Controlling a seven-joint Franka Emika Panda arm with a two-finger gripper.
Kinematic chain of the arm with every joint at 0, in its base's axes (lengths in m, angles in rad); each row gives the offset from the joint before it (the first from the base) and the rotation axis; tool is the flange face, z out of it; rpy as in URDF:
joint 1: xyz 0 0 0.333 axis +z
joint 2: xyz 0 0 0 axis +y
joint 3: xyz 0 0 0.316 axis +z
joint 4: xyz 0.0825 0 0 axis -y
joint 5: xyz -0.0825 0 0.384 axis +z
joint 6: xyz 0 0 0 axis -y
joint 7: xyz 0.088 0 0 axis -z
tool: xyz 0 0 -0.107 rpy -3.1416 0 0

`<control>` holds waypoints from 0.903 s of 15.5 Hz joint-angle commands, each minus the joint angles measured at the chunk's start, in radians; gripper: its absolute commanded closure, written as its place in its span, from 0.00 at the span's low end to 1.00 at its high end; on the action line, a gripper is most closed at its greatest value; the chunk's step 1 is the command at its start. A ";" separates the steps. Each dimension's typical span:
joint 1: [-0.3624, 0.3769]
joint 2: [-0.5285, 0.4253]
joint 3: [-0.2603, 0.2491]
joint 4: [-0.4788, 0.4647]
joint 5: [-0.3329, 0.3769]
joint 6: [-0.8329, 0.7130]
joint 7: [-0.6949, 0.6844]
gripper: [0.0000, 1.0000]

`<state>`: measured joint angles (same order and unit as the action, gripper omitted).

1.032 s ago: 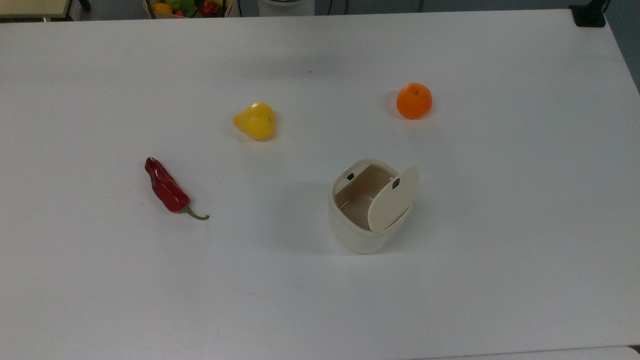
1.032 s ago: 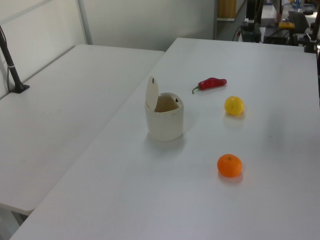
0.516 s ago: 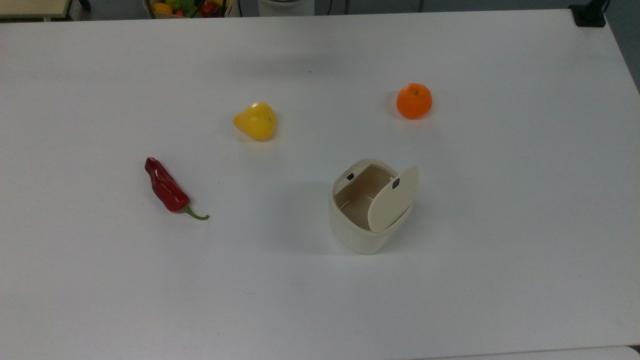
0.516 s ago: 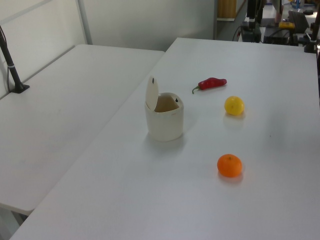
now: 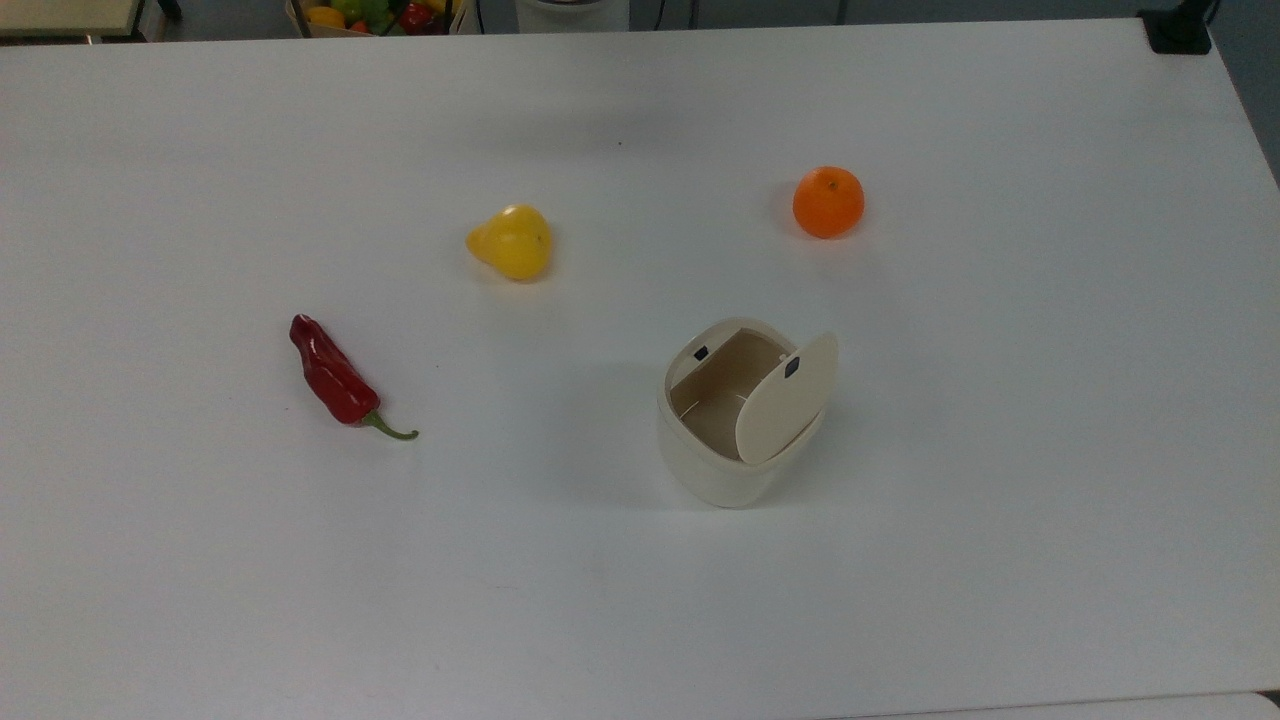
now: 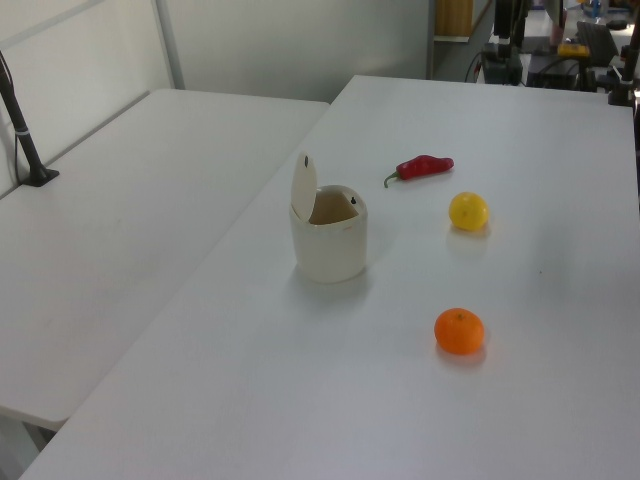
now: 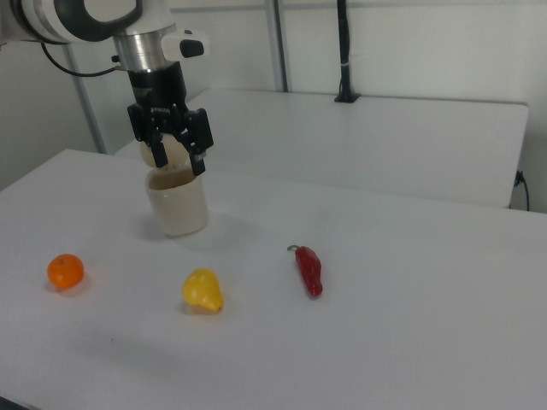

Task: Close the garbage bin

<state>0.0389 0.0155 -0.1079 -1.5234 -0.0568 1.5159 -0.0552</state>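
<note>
The cream garbage bin [image 5: 715, 470] stands right of the table's centre in the top view. Its flat lid [image 5: 787, 398] is hinged up on the top view's right and the inside is bare. In the left view the garbage bin [image 6: 330, 250] has its lid [image 6: 303, 183] standing nearly upright. The right view shows the garbage bin [image 7: 178, 209] at the upper left. My gripper [image 7: 173, 158] hangs open there, its black fingers overlapping the bin's rim and lid in the picture. It does not touch the bin.
On the white table [image 5: 1000, 500] lie an orange [image 5: 828, 202], a yellow pear [image 5: 512, 242] and a red pepper [image 5: 330, 377]. A crate of fruit [image 5: 375, 15] sits beyond the far edge. A second table [image 6: 120, 230] with a black post [image 6: 25, 140] adjoins.
</note>
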 commanded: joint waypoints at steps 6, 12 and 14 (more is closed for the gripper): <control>-0.002 0.000 0.002 -0.008 0.000 0.026 -0.020 1.00; 0.001 0.001 0.002 -0.008 0.000 0.026 -0.018 1.00; -0.001 0.007 0.002 -0.004 0.002 0.027 -0.018 1.00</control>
<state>0.0390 0.0203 -0.1071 -1.5234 -0.0567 1.5213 -0.0563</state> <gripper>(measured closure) 0.991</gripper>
